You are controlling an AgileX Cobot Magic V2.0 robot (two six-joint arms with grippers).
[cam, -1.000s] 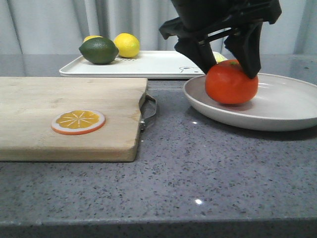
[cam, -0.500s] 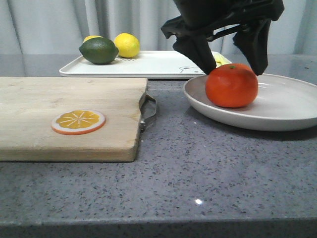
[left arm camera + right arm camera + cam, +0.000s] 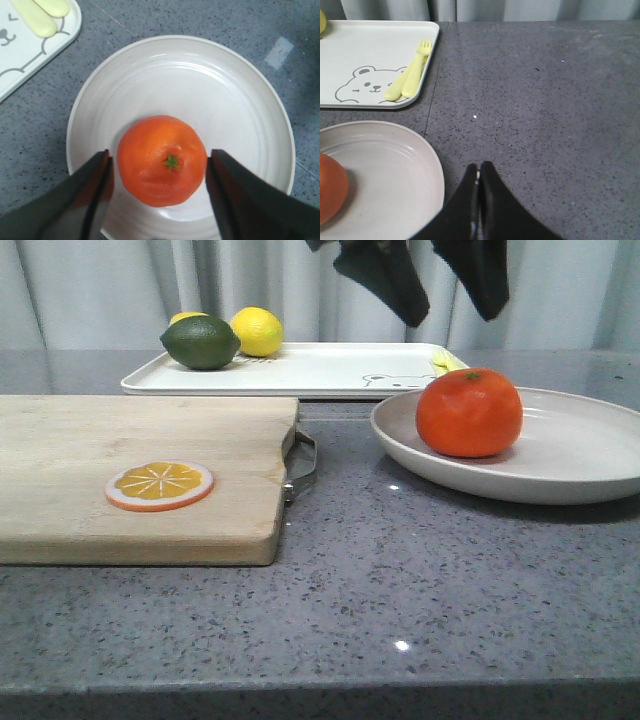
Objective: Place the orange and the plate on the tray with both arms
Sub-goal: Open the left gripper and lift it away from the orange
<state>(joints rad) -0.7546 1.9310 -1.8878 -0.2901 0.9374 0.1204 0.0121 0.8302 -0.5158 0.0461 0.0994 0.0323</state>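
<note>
The orange (image 3: 468,412) sits on the off-white plate (image 3: 570,455) at the right of the counter. My left gripper (image 3: 452,318) hangs open above the orange, clear of it. In the left wrist view the open gripper (image 3: 159,152) has one finger on each side of the orange (image 3: 162,160), high over the plate (image 3: 200,85). The white tray (image 3: 320,370) with the bear drawing lies behind the plate. My right gripper (image 3: 479,167) is shut and empty over bare counter, just beside the plate's rim (image 3: 432,165). It does not show in the front view.
A wooden cutting board (image 3: 130,440) with an orange slice (image 3: 158,485) lies at the left. An avocado (image 3: 200,342) and a lemon (image 3: 257,330) sit on the tray's far left. A yellow fork and spoon (image 3: 412,70) lie on the tray's right end.
My left gripper has let go of the orange and risen straight up. The orange stays on the plate.
</note>
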